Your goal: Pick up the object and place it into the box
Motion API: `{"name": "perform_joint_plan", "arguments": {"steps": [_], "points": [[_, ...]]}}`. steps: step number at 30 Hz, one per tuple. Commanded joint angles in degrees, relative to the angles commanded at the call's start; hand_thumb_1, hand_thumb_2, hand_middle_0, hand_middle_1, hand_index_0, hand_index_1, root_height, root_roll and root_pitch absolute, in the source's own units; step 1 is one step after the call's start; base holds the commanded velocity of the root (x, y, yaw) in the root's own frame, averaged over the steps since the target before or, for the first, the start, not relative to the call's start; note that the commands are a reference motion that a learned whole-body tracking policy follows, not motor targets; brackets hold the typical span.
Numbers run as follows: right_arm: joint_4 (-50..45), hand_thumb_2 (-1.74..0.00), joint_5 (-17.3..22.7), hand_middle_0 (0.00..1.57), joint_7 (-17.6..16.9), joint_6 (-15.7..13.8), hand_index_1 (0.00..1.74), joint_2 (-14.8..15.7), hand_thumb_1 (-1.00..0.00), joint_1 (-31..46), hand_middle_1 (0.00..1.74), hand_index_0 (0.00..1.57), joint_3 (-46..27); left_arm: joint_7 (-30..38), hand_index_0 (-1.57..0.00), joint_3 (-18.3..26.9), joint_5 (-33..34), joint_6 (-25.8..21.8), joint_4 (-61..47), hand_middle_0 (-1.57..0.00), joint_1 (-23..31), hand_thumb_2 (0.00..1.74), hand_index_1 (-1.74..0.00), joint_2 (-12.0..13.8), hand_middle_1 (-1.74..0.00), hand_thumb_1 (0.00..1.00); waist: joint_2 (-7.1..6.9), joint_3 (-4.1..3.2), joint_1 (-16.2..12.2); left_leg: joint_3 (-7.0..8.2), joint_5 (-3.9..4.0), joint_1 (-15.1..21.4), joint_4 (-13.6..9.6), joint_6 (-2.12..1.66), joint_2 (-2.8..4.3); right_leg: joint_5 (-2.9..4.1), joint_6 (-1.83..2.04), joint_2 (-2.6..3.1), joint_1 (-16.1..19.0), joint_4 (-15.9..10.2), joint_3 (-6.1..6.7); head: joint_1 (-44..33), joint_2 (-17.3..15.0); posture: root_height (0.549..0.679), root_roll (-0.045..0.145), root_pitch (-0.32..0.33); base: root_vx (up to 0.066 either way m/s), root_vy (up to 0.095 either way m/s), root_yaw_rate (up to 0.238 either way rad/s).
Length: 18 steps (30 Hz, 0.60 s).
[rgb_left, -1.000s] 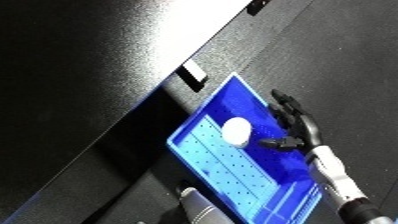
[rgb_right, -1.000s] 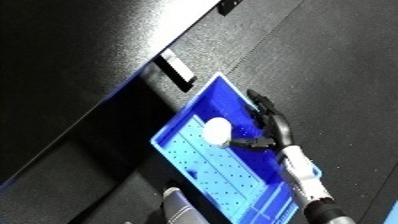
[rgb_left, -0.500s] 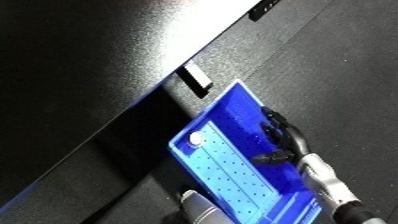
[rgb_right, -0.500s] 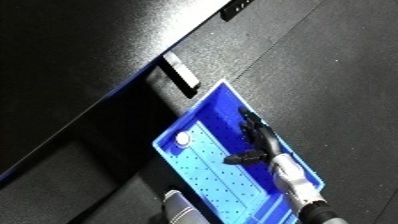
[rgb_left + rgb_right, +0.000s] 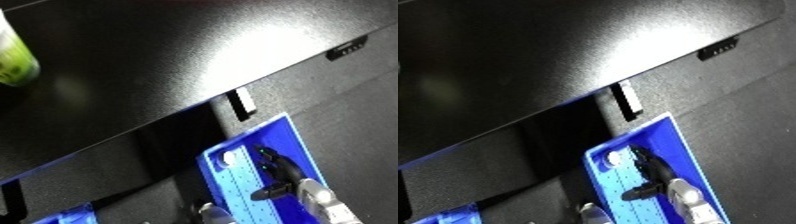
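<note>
A blue bin [image 5: 293, 137] lies on the dark surface at the lower middle. Inside it, a small white round object [image 5: 229, 159] rests close to the bin's left wall near the far corner. My right hand [image 5: 277, 171] reaches into the bin from the lower right, open, with relaxed fingers pointing to the far end and the thumb sticking out sideways. It holds nothing and stays a little to the right of the white object. My left hand shows in neither view.
A glossy black tabletop [image 5: 160, 65] fills the upper half, with a green and white container [image 5: 13, 55] at its top left. A white-edged slot [image 5: 240, 104] sits just beyond the bin. Another blue thing [image 5: 71, 217] and a silver part [image 5: 211, 212] show at the bottom edge.
The whole picture has swung, so the camera moved. The white object now lies nearer the bin's left wall than a second ago. My right hand is still over the bin.
</note>
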Motion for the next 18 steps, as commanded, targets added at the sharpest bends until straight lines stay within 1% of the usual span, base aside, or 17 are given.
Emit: {"name": "perform_joint_plan", "arguments": {"steps": [1,2,4,7,10,11,12,14,16,18], "points": [[0.86,0.00,-0.13,0.00,0.21,0.83,0.00,0.21,0.00,-0.60,0.00,0.00,0.29,0.12,0.00,-0.10,0.26,0.02,0.15,0.00,-0.19,0.00,0.00,0.09,0.00,0.00,-0.04,-0.04,0.35,-0.15,0.09,-0.06,0.09,-0.01,-0.04,-0.02,0.03,-0.11,0.12,0.10,-0.20,-0.33,0.04,0.634,0.061,-0.066,0.039,-0.038,0.182],[1.94,0.00,-0.33,0.00,0.49,1.76,0.00,0.50,0.00,-1.15,0.00,0.00,0.55,0.21,0.00,-0.21,0.57,0.01,0.36,0.00,-0.47,0.00,0.00,0.20,0.00,0.00,-0.07,-0.11,0.76,-0.34,0.28,-0.13,0.13,-0.04,-0.08,-0.04,0.08,-0.28,0.26,0.22,-0.45,-3.87,0.65,0.633,0.060,-0.068,0.053,-0.040,0.230],[4.35,0.00,-1.04,0.00,0.90,3.44,0.00,1.16,0.00,-2.21,0.00,0.00,1.02,0.36,0.00,-0.40,1.28,-0.11,0.79,0.00,-1.04,0.00,0.00,0.43,0.00,0.00,-0.09,-0.25,1.65,-0.73,0.83,-0.21,0.03,-0.14,-0.18,-0.07,0.22,-0.64,0.52,0.54,-1.01,-6.94,1.43,0.633,0.058,-0.074,0.064,-0.036,0.266],[7.29,0.00,-2.49,0.00,0.76,4.83,0.00,2.05,0.00,-3.14,0.00,0.00,1.59,0.53,0.00,-0.79,2.10,-0.41,1.10,0.00,-1.71,0.00,0.00,0.65,0.00,0.00,0.03,-0.33,2.85,-1.27,1.79,-0.25,-0.39,-0.27,-0.42,-0.08,0.47,-1.26,0.69,1.20,-1.89,-12.21,2.69,0.632,0.056,-0.080,0.058,-0.016,0.284],[8.70,0.00,-2.85,0.00,-0.08,5.69,0.00,2.72,0.00,-3.30,0.00,0.00,2.16,0.52,0.00,-1.16,2.37,-0.59,1.01,0.00,-2.17,0.00,0.00,0.95,0.00,0.00,0.20,-0.18,3.88,-1.74,2.51,-0.30,-0.69,-0.34,-0.74,-0.08,0.80,-1.89,0.78,1.84,-2.74,-17.43,3.58,0.631,0.056,-0.086,0.043,0.003,0.269],[8.90,0.00,-2.76,0.00,-0.40,5.97,0.00,2.90,0.00,-3.21,0.00,0.00,2.30,0.47,0.00,-1.26,2.38,-0.65,0.95,0.00,-2.28,0.00,0.00,1.07,0.00,0.00,0.25,-0.10,4.17,-1.89,2.70,-0.34,-0.72,-0.35,-0.84,-0.08,0.91,-2.08,0.80,2.06,-2.99,-18.10,3.70,0.631,0.056,-0.087,0.036,0.005,0.248],[8.96,0.00,-2.65,0.00,-0.74,6.24,0.00,3.10,0.00,-2.99,0.00,0.00,2.45,0.43,0.00,-1.35,2.31,-0.74,0.84,0.00,-2.31,0.00,0.00,1.19,0.00,0.00,0.27,-0.01,4.45,-2.06,2.83,-0.37,-0.71,-0.33,-0.93,-0.10,1.02,-2.24,0.86,2.25,-3.22,-20.84,4.12,0.630,0.055,-0.089,0.035,0.008,0.243],[9.11,0.00,-2.39,0.00,-1.25,6.70,0.00,3.47,0.00,-2.47,0.00,0.00,2.74,0.38,0.00,-1.46,2.14,-0.98,0.61,0.00,-2.32,0.00,0.00,1.43,0.00,0.00,0.27,0.22,4.95,-2.39,2.90,-0.47,-0.48,-0.26,-1.12,-0.11,1.24,-2.57,1.00,2.55,-3.65,-23.18,4.65,0.630,0.055,-0.092,0.030,0.007,0.234],[9.56,0.00,-2.09,0.00,-1.57,6.87,0.00,3.84,0.00,-1.95,0.00,0.00,3.07,0.49,0.00,-1.45,1.95,-1.34,0.35,0.00,-2.25,0.00,0.00,1.62,0.00,0.00,0.22,0.42,5.43,-2.72,2.84,-0.55,-0.16,-0.14,-1.27,-0.11,1.45,-2.88,1.23,2.69,-4.04,-25.18,5.03,0.630,0.055,-0.095,0.031,0.006,0.193],[10.19,0.00,-1.91,0.00,-1.70,6.73,0.00,4.10,0.00,-1.63,0.00,0.00,3.29,0.83,0.00,-1.27,1.66,-1.73,0.15,0.00,-2.11,0.00,0.00,1.70,0.00,0.00,0.17,0.54,5.74,-2.94,2.72,-0.62,0.14,-0.03,-1.32,-0.13,1.57,-3.07,1.38,2.79,-4.30,-27.07,5.02,0.630,0.054,-0.097,0.022,0.007,0.098]]}}
